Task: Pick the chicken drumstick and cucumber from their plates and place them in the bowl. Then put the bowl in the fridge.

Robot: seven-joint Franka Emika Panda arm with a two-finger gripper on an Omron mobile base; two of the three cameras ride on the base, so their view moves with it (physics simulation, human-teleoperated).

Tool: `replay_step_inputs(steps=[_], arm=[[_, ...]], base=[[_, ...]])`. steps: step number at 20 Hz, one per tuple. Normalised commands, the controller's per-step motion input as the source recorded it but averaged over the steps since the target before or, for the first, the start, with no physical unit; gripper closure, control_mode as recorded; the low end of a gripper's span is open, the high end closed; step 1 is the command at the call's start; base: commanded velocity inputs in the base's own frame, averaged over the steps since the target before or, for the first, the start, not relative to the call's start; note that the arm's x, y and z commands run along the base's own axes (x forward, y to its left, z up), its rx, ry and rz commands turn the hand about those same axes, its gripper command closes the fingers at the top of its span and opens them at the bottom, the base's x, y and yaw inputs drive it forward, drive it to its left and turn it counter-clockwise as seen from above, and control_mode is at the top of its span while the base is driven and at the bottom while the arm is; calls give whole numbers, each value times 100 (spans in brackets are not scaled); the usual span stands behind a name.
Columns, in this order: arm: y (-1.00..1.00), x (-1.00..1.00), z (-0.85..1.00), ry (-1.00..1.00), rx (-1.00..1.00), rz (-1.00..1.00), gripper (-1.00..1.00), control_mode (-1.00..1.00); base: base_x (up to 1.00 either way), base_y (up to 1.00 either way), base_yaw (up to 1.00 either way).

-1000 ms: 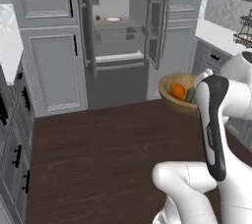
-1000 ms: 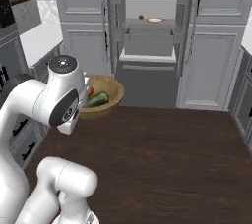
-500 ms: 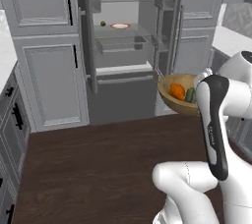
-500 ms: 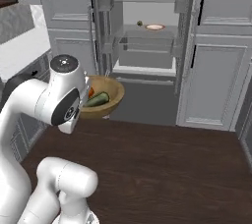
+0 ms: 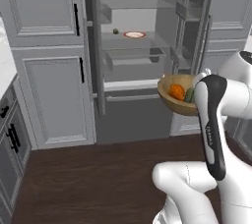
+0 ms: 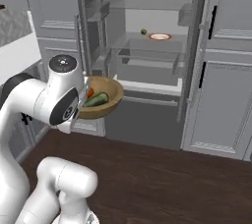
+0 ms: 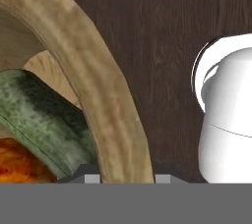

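**Inspector:** State the load and its position.

**Operator:** I have the bowl [image 5: 178, 101] carried in the air in front of the open fridge [image 6: 147, 66]. The chicken drumstick [image 5: 176, 91] and the cucumber [image 6: 96, 100] both lie inside it, side by side and touching. The gripper [image 7: 123, 178] is clamped on the bowl's thick rim; in the hand view the rim runs straight down between the two finger tips, one inside the bowl and one outside. The jaws are held wide apart, closed on that rim.

**Inspector:** Where does the contents sit relative to the jaws?

**Operator:** The cucumber lies just inside the rim, right beside the inner finger tip, with the drumstick beyond it. I cannot tell whether the cucumber touches the finger.

**Inspector:** Your judgement on the step in hand?

**Operator:** Placing the bowl in the fridge. I would keep the bowl level, since a one-sided rim grip invites tilt and the food could roll toward the low side. The middle shelf already carries a small plate [image 6: 160, 36] and a small dark green item [image 6: 143, 32], so I would aim for bare shelf beside them. I would pass between the two open doors without clipping their bins, set the base flat, and only then release.
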Motion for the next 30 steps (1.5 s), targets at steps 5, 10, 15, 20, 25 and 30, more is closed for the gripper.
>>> replay_step_inputs(steps=[5,10,15,20,25,30], arm=[[0,0,0,0,0,0,100,100],[0,0,0,0,0,0,100,100],[0,0,0,0,0,0,100,100],[0,0,0,0,0,0,100,100],[0,0,0,0,0,0,100,100],[0,0,0,0,0,0,100,100]], base=[[98,-29,0],[92,-6,0],[94,-2,0],[100,-4,0],[85,-6,0],[55,-10,1]])
